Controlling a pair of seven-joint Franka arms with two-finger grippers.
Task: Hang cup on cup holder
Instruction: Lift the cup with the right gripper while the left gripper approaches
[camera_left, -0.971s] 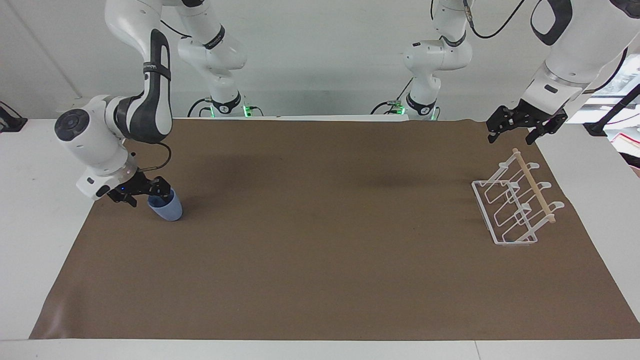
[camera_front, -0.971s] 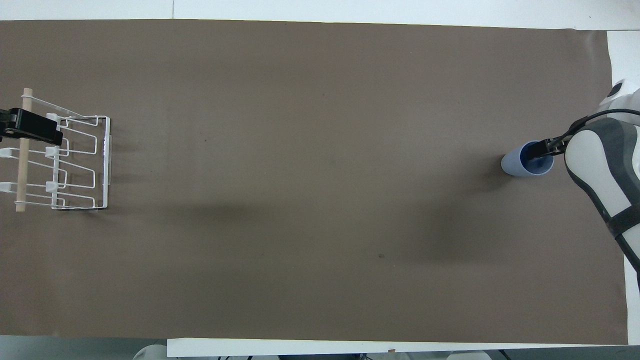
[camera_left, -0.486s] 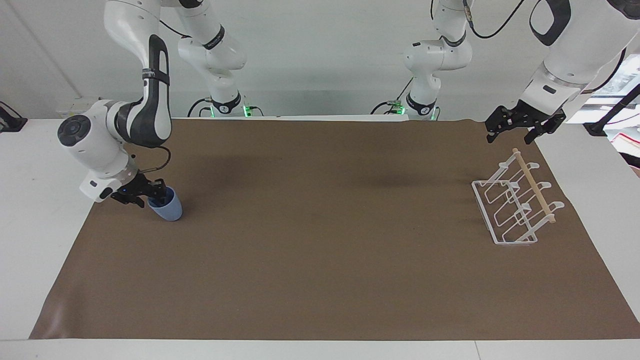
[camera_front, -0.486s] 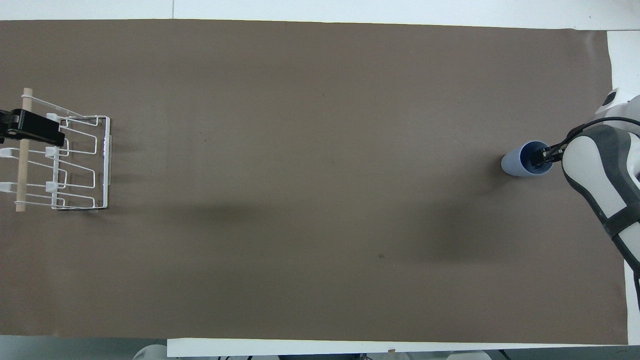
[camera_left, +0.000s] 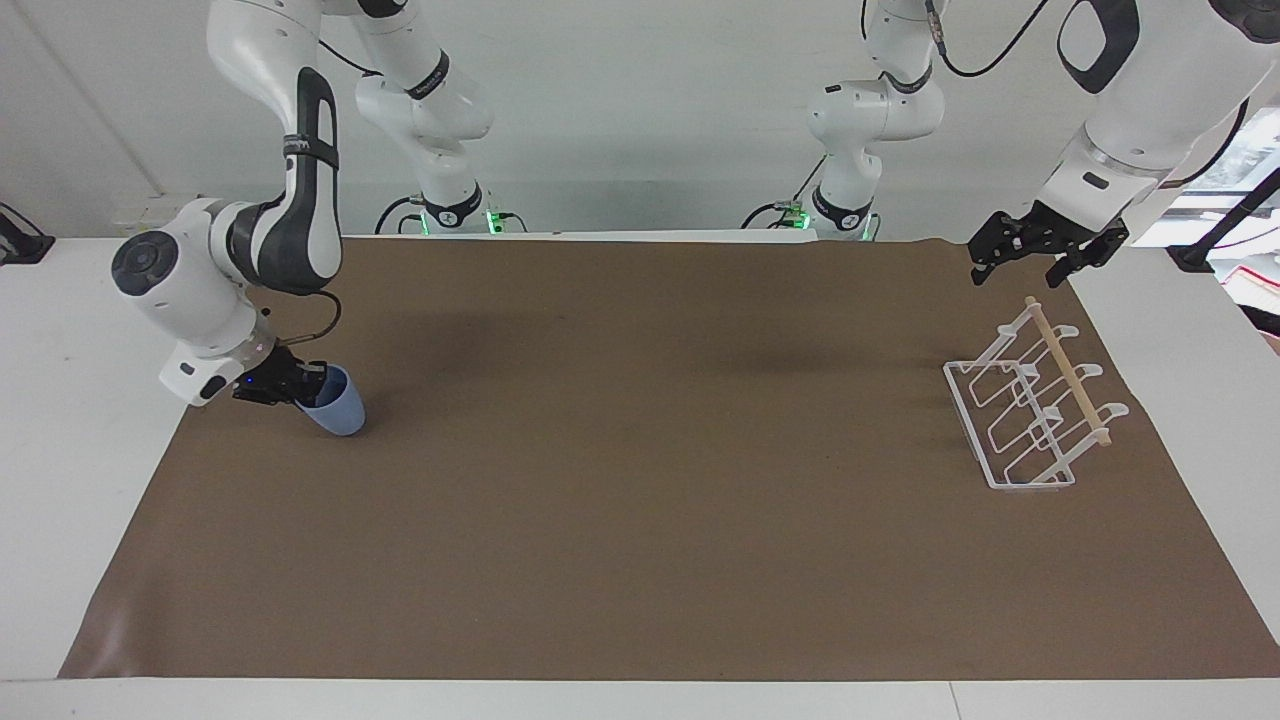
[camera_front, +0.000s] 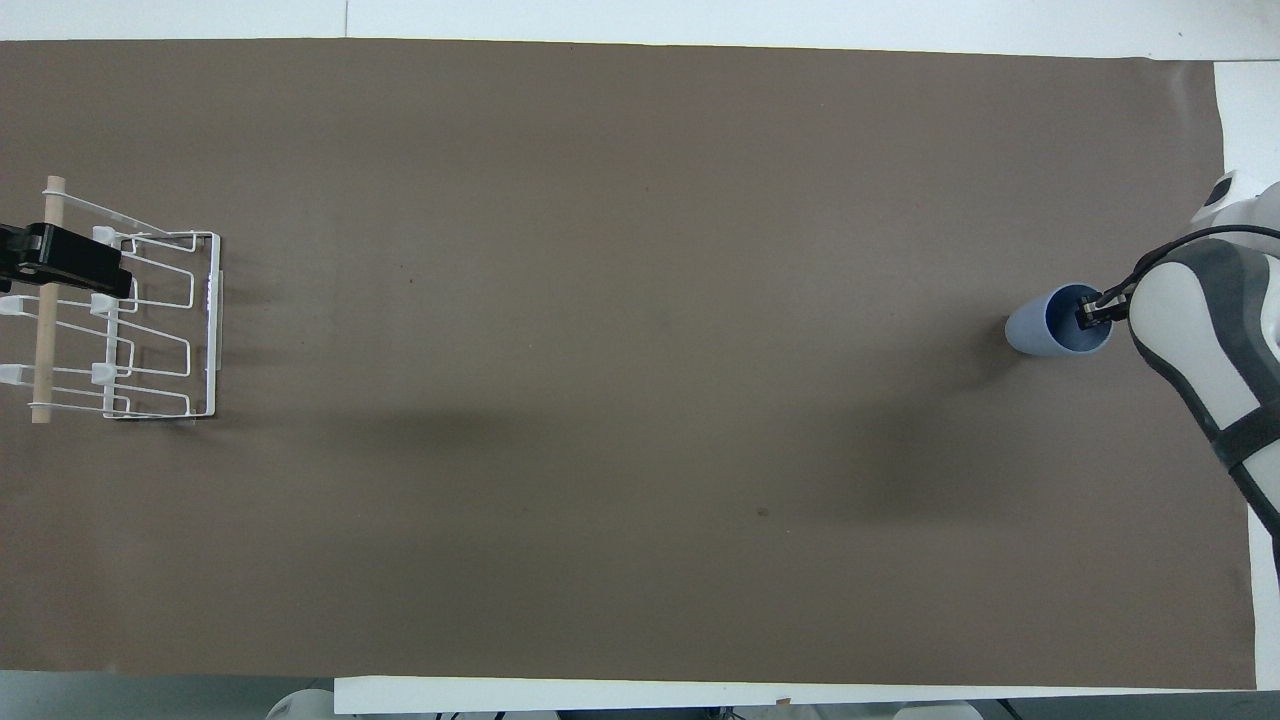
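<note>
Item, the cup (camera_left: 335, 408): light-blue tumbler without handle, tapered toward its base; stands upright on the brown mat (camera_left: 640, 520) at the right arm's end of the desk (camera_left: 60, 420), base on the mat, its open mouth turned up; in the overhead view the cup (camera_front: 1055, 333) shows its dark-blue inside with a fingertip across the rim. Item, the right tool (camera_left: 300, 385): low at the cup's rim, closed on the wall of the cup, one finger inside the mouth and the other outside; its white and grey forearm comes down from above that end of the desk; in the overhead view the right tool (camera_front: 1092, 313) shows only as a small black tip at the cup's rim, the rest hidden under the forearm. Item, the cup holder (camera_left: 1030, 410): white wire rack with a rectangular base frame, slanting looped prongs and a thin pale wooden rod along the top; stands on the mat at the left arm's end of the desk, well apart from the cup; no cup on any prong; in the overhead view the cup holder (camera_front: 130, 330) lies close to the mat's end. Item, the left tool (camera_left: 1045, 250): black, raised, fingers spread open and holding nothing; hangs high above the rack, apart from it; in the overhead view the left tool (camera_front: 55, 270) overlaps the rod.
</note>
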